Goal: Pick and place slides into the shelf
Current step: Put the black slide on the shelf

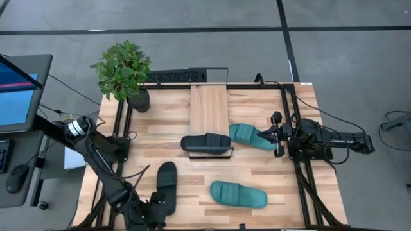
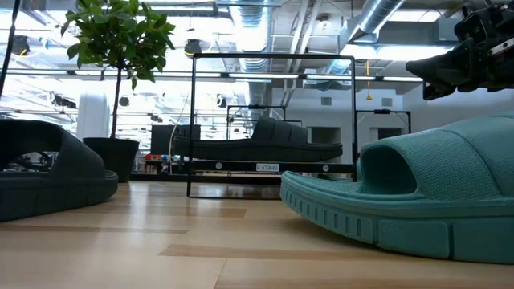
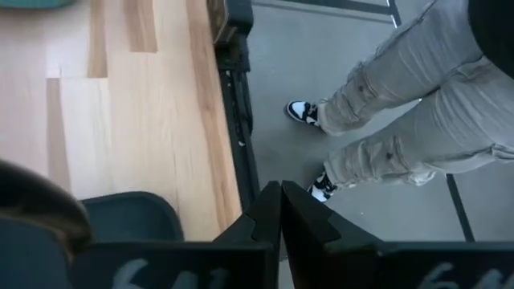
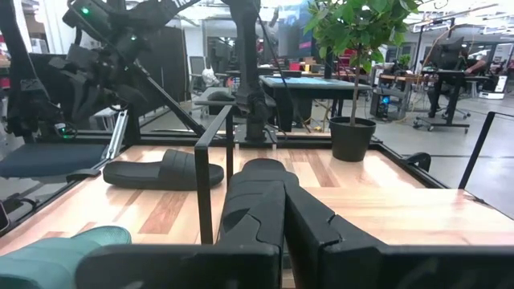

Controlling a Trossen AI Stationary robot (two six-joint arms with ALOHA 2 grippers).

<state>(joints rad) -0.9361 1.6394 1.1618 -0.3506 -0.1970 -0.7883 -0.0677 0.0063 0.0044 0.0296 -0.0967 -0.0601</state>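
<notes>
The shelf [image 1: 209,106] is a light-wood plank rack with a black wire frame, standing mid-table. One black slide [image 1: 207,142] lies crosswise inside the frame at its near end [image 2: 257,143]. A second black slide [image 1: 166,183] lies on the table near the left. One teal slide [image 1: 239,194] lies near the table's near edge. The other teal slide [image 1: 249,135] lies right of the shelf. My left gripper [image 1: 156,208] is shut at the near edge, beside the second black slide's heel [image 3: 128,217]. My right gripper [image 1: 275,135] is shut and raised off the table [image 2: 450,64], by the teal slide's end [image 4: 64,249].
A potted plant [image 1: 125,74] stands on the table's far left corner, with a keyboard [image 1: 174,76] behind the shelf. A monitor [image 1: 19,90] stands left of the table. A person's legs [image 3: 401,104] show on the floor beyond the table's edge.
</notes>
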